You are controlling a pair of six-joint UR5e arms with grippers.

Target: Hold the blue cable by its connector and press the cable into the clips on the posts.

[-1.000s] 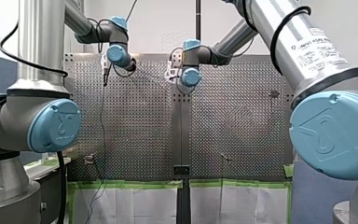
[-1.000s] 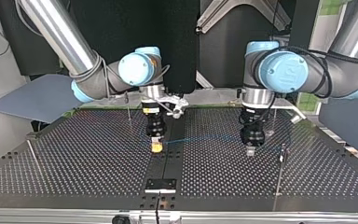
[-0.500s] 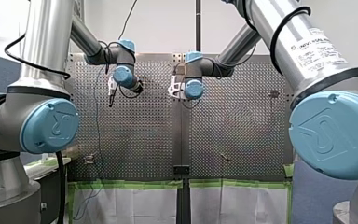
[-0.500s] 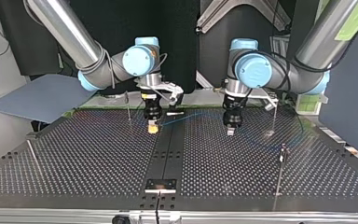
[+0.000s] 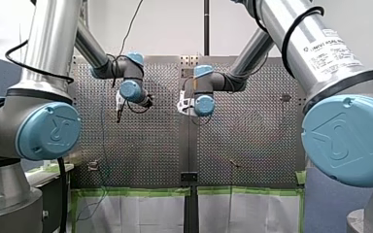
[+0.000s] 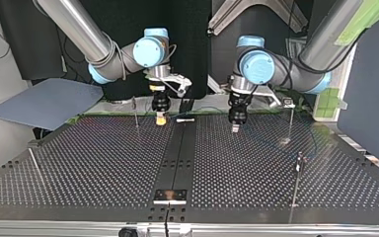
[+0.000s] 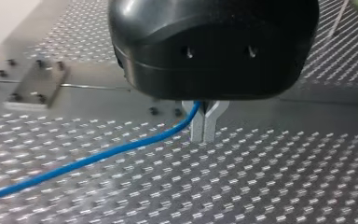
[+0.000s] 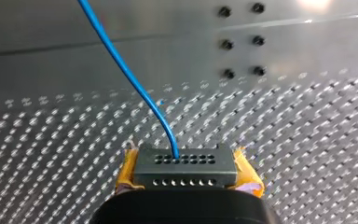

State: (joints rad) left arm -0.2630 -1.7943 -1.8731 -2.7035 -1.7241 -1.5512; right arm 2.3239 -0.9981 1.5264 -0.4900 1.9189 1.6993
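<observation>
Held at two points

Gripping one dark connector (image 8: 186, 164) in my right gripper (image 6: 161, 119), yellow pads (image 8: 127, 170) clamped on both its ends. Pinching the single blue cable (image 7: 98, 158) between my left gripper's (image 7: 204, 126) two metal fingers (image 7: 196, 128), pressed together. Holding both at the top view's upper centre, above the perforated table (image 6: 103, 168). Counting four upright posts (image 6: 135, 114) there.

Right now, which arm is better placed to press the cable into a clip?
Likely left: my left pincer grips the cable mid-run, free to steer it; my right pincer holds the connector.
</observation>
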